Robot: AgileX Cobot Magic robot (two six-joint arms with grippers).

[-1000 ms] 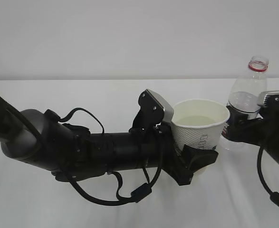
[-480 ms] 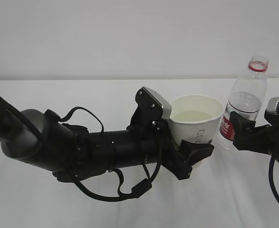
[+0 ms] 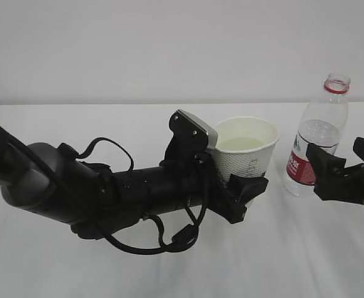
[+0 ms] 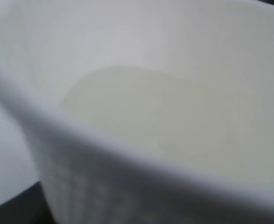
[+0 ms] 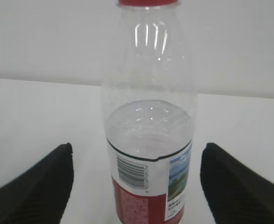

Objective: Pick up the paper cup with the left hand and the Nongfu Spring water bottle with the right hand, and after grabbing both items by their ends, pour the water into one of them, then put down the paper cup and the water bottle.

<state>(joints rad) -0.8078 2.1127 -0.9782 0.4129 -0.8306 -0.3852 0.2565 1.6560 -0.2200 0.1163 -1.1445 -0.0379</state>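
A robotics test setup of laboratory type: a bare white desk [image 3: 169,273] meets a plain pale wall [image 3: 169,49] directly behind it, and a black robot arm [image 3: 107,192] with looping cables reaches across the desk.

cup [image 4: 141,93] blurred, l-wrist | bottle [image 5: 148,140] base cut off | r pincer [image 3: 330,174] part off-frame

On my screens I count one paper cup [image 3: 244,149], one water bottle [image 3: 315,139], two black arms with one gripper each, left [image 3: 247,192] and right [image 3: 330,171], and one white bench [image 3: 281,261].
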